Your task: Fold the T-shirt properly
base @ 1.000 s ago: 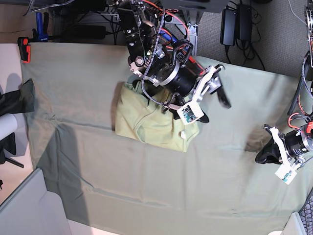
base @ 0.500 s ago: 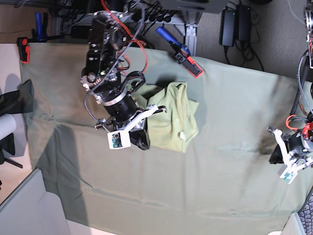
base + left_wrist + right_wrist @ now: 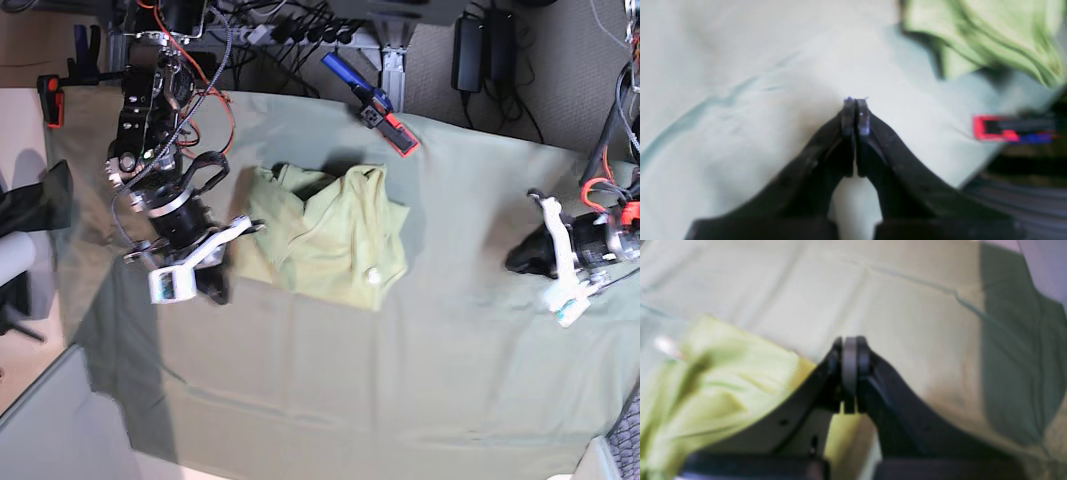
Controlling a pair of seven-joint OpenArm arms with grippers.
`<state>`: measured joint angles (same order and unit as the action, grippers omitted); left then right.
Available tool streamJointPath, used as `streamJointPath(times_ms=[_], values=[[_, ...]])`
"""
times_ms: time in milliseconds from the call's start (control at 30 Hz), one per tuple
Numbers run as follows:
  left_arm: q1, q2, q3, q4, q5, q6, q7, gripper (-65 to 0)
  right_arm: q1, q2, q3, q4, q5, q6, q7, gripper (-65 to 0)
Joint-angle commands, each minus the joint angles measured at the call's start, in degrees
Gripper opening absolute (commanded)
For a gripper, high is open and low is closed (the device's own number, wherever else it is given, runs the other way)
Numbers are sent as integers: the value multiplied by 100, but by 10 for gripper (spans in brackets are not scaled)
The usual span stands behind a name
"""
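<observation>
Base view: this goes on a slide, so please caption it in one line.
Crumpled T-shirt lies on the table cloth, flanked by the shut right gripper and shut left gripper, neither holding it.

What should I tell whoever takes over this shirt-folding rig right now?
Left pincer: shut, empty, over the table cloth away from the shirt.
Right pincer: shut, empty, beside the T-shirt.
T-shirt: bunched in a rumpled bundle mid-cloth, white tag showing.
Done: no fold yet.
Left: spread the shirt flat and fold it.
</observation>
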<state>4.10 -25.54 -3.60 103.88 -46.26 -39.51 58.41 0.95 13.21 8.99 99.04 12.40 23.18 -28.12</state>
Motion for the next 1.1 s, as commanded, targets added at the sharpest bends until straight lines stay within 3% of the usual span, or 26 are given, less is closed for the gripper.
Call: streamJointPath(times_ms=[0,167,300,567,933,1067], values=[[-28,-26,37,273,-107,-49,-127,-650,315,44,26,-136,46,149,186,-650],[278,127,804,634,380,-49,-216,-650,1086,-2,24,-1486,68,149,356,-650],[212,188,1563,603,1108,-49,-739,-650,1565,-7,-13,-2282,72,151,354,-650],[173,516,2566,614,1355,-49,-809,-650,1679,-4,-13,-2732,66,151,439,-650],[-372,599,2424,894,1519,-49,-811,-650,1663,-2,-13,-2820,50,153,431,-650],[-533,623,2339,894,765,-49,-892,-650,1663,-4,-13,-2820,70,151,433,-650]])
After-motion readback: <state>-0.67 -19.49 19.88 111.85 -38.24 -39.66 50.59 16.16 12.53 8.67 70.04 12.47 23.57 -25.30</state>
